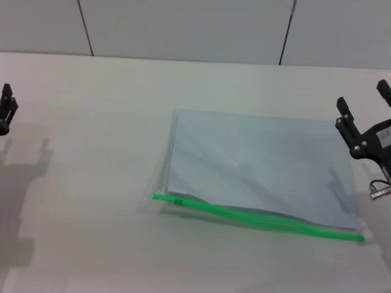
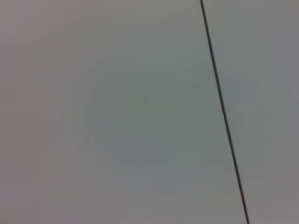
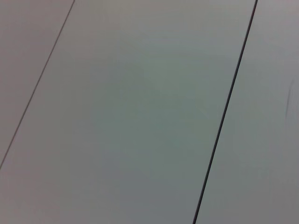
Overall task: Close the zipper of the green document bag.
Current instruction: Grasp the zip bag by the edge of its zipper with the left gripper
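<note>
White counter (image 1: 91,183), matte, with a grey panelled wall (image 1: 183,27) behind it; dark seams run between the panels.

Green document bag (image 1: 263,168) lies flat on the counter, right of centre, slightly skewed. Zipper (image 1: 256,218) runs along the bag's near long edge; slider (image 1: 178,201) sits near its left end. Right of the slider the two green strips look parted, so the bag reads as unzipped.

Left end effector (image 1: 6,110) at the far left edge, above the counter, well apart from the bag, mostly cut off; can't tell whether its fingers are spread or together.

Right end effector (image 1: 363,113) at the far right edge, just beyond the bag's right corner, fingers spread apart, holding nothing, not touching the bag.

Both wrist views show only wall panels and seams.
</note>
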Available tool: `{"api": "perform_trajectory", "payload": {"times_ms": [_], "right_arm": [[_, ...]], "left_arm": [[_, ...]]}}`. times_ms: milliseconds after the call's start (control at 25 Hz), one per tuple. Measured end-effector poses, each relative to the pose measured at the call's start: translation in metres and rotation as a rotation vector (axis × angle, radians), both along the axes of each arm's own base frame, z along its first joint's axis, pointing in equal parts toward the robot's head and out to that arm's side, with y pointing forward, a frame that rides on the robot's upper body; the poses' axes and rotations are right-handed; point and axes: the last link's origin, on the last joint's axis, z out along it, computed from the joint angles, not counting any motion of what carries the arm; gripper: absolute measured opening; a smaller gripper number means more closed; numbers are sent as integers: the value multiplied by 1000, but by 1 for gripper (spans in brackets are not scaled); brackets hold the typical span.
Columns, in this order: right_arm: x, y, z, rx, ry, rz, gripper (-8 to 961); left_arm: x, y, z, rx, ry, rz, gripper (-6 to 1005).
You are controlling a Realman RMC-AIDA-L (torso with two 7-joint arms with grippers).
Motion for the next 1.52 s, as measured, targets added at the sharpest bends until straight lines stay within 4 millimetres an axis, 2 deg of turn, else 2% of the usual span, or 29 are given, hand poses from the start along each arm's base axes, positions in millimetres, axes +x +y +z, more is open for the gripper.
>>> {"api": "perform_trajectory", "payload": {"times_ms": [480,960,1200,1520], "right_arm": [[0,0,0,-2,-1,-1,682],[0,1,0,-3,-3,0,681],[0,2,0,-1,-3,-2,681],[2,2,2,4,-4,-6,681]], "left_arm": [[5,2,-7,-45,19,-29,791],[35,-2,-52,-345,176,-242,790],[47,-22,-77,-456,306,-369,790],[46,-52,-92,-527,438,-459,790]]}}
